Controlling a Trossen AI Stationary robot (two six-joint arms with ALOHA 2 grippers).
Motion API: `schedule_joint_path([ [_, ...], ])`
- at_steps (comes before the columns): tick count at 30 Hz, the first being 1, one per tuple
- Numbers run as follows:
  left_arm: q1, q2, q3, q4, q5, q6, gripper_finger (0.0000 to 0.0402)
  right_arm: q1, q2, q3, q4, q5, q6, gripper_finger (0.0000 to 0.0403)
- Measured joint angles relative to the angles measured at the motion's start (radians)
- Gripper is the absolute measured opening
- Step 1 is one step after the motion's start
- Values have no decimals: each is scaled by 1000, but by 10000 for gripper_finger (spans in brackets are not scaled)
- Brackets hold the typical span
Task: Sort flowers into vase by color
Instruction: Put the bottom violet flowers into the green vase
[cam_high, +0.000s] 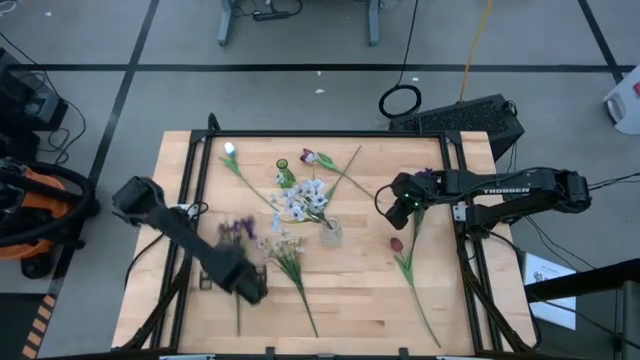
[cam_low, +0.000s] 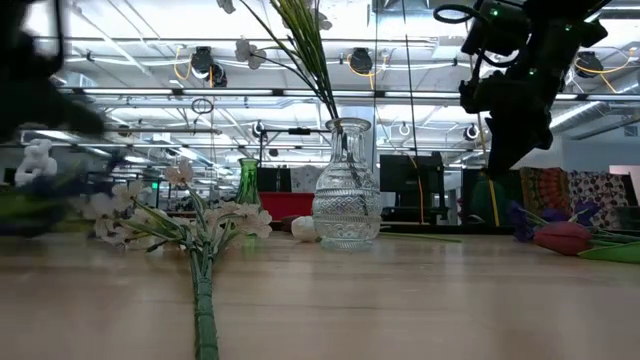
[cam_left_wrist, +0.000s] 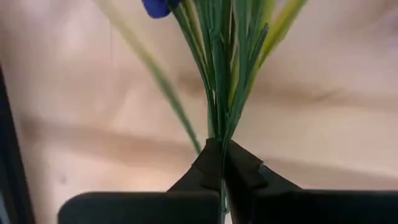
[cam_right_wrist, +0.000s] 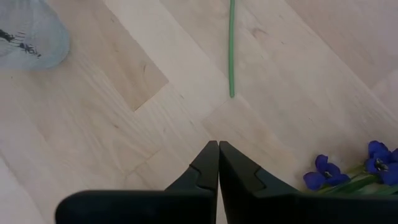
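**Left gripper clamped on the purple flower stem**

We see the purple flower (cam_high: 237, 232) near the tabletop's (cam_high: 350, 300) left edge, its bundled green stems pinched between the closed fingers of the left gripper (cam_left_wrist: 221, 168). A clear glass vase (cam_low: 345, 190) stands near the tabletop's middle and holds a spray of pale blossoms (cam_high: 303, 198), and a small green vase (cam_high: 285, 174) stands behind it. Another pale spray (cam_high: 285, 250) lies flat on the wood just left of the clear vase. A white tulip (cam_high: 230, 152) lies toward the far left corner, a dark red tulip (cam_high: 397, 244) toward the right edge. Our right gripper (cam_right_wrist: 218, 163) hangs above the table's right side with its fingers pressed together, gripping nothing; a loose green stem (cam_right_wrist: 231, 46) and blue-purple blossoms (cam_right_wrist: 348, 173) lie below it.
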Motion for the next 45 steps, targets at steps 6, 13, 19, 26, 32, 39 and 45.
schedule_joint_path([
  [6,102,-229,1,-388,-232,47,3,0,0,0,5,0,51,4],
  [13,372,-507,3,-324,-737,503,1,-2,0,0,64,13,144,4],
  [19,765,-582,3,-180,-792,1087,1,-16,0,0,199,12,234,4],
  [26,1106,-589,4,461,-504,1836,0,-16,0,0,232,62,284,4],
  [32,1365,-572,4,713,-209,2051,0,-21,0,0,233,63,423,4],
  [39,1569,-530,4,799,296,2160,0,-14,0,0,232,62,520,4],
  [45,1564,-510,4,713,387,2236,0,-1,0,0,233,63,561,4],
])
